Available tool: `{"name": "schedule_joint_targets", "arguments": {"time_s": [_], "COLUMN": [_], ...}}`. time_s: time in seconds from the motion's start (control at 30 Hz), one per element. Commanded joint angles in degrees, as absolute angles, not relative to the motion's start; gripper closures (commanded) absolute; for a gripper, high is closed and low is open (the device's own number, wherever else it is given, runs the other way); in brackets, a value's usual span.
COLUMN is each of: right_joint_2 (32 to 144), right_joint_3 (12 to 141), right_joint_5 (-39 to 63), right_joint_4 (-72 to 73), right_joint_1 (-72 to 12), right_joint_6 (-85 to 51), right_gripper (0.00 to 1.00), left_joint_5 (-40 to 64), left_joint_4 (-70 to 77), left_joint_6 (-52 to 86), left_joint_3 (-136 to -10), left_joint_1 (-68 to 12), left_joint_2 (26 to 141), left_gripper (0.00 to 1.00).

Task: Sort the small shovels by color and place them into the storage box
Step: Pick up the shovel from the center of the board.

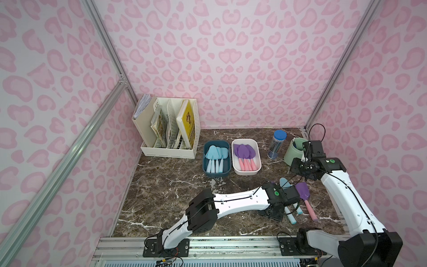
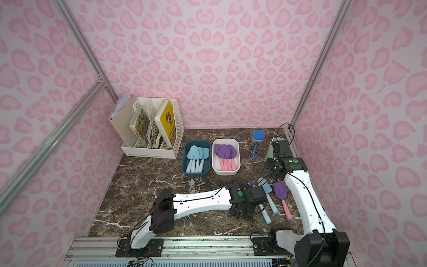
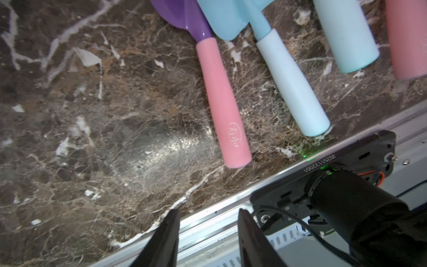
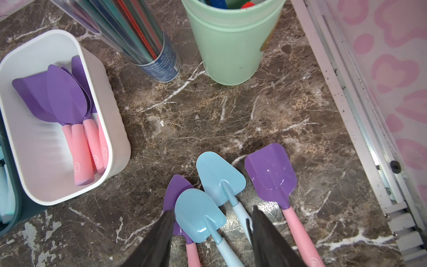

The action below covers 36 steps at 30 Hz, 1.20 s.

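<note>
Several light blue shovels lie in the dark blue box (image 1: pixel 216 172). Several purple-bladed, pink-handled shovels lie in the white box (image 1: pixel 246 171). Loose on the marble at the front right are a purple shovel (image 1: pixel 306 198), two light blue shovels (image 4: pixel 219 178) (image 4: pixel 199 215) and another purple one (image 4: pixel 175 191) partly under a blue blade. My right gripper (image 4: pixel 211 215) hangs open over the nearer blue blade, holding nothing. My left gripper (image 3: pixel 209 219) is open and empty, just short of the pink handle (image 3: pixel 221 104) and the blue handle (image 3: pixel 293 85).
A clear blue-capped pencil tube (image 1: pixel 276 144) and a green cup (image 1: pixel 294 151) stand at the back right, close behind my right wrist. A cream file rack (image 1: pixel 168 129) fills the back left corner. The table's front edge and metal rail (image 3: pixel 208 233) lie under my left gripper's fingers.
</note>
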State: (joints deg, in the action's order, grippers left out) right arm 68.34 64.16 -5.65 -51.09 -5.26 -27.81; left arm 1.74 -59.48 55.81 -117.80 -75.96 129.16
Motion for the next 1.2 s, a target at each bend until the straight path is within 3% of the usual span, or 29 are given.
{"name": "schedule_joint_targets", "arguments": {"time_s": [0.0, 0.27, 1.17], "right_joint_2": [67.97, 67.81, 68.37], "right_joint_3": [64.13, 64.3, 63.07], "right_joint_5": [-5.37, -5.01, -3.54], "right_joint_4": [-50.89, -50.93, -49.24], "right_joint_1": [-5.03, -4.3, -3.92], "right_joint_6": [-26.82, -26.22, -25.62], "right_gripper": [0.42, 0.42, 0.42], "left_joint_5": [2.12, 2.63, 0.39], "left_joint_4": [-59.38, -61.7, -63.83], "left_joint_6": [56.04, 55.19, 53.39], "left_joint_3": [-120.7, -129.4, -132.44], "left_joint_1": [-75.93, -75.93, -74.56], "left_joint_2": [130.95, 137.39, 143.68], "left_gripper": [0.53, 0.53, 0.53]}}
